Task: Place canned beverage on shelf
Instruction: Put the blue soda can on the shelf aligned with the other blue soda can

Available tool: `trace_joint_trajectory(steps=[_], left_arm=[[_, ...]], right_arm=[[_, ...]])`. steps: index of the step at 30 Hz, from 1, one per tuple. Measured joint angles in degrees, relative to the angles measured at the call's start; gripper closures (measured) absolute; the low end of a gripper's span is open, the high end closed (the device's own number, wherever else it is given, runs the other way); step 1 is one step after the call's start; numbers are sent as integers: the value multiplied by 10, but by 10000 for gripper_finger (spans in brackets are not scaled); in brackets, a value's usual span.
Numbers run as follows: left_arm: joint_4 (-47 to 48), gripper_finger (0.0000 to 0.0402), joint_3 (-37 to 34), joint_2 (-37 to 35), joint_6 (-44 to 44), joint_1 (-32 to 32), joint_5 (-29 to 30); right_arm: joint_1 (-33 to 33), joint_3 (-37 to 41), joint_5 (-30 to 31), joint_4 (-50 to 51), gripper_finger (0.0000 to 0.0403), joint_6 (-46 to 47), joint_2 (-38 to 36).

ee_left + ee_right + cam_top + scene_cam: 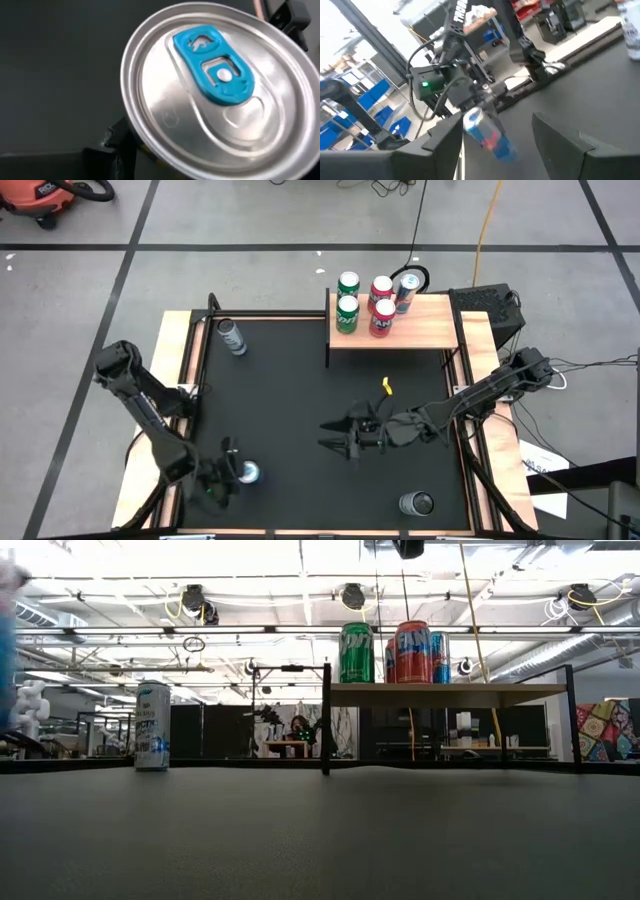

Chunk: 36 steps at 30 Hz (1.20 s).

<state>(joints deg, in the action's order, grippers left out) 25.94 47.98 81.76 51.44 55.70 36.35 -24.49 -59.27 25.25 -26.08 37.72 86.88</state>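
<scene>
Overhead, left hand (225, 477) sits low at the desk's (290, 390) near-left corner, fingers partway closed around an upright blue-tabbed can (248, 472); whether they grip it cannot be told. Right hand (345, 435) waits mid-desk, half open and empty. Wooden shelf (425, 330) at the far edge already holds five cans. A loose or off-centre squeeze could tip the can.

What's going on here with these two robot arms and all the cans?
The robot is stocking cans onto a small wooden shelf, where five cans already stand. The left gripper is at the mat's near left corner, around a can with a blue tab, apparently picking it up. The right gripper hovers open and empty mid-table. Two more cans wait on the black mat: one far left, one near right.
</scene>
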Motion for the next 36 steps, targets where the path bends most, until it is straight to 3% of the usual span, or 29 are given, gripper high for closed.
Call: trace_joint_trajectory(steps=[3, 6, 12, 17, 22, 36], left_arm=[[-48, 192, 16, 0, -131, -57, -41], [-108, 186, 28, 0, -237, -116, -94], [-168, 184, 66, 0, -354, -229, -230], [-165, 183, 90, -1, -416, -289, -308], [-165, 183, 105, -1, -449, -317, -340], [-159, 182, 117, -1, -464, -339, -388]], right_arm=[[0, -1, -29, -47, 179, -37, 1], [0, -33, -42, -31, 179, -89, 9], [0, -139, -45, 164, 151, -176, 33], [8, -214, -44, 262, 94, -186, 64], [24, -247, -81, 277, 48, -169, 96], [38, -251, -136, 285, 49, -209, 129]])
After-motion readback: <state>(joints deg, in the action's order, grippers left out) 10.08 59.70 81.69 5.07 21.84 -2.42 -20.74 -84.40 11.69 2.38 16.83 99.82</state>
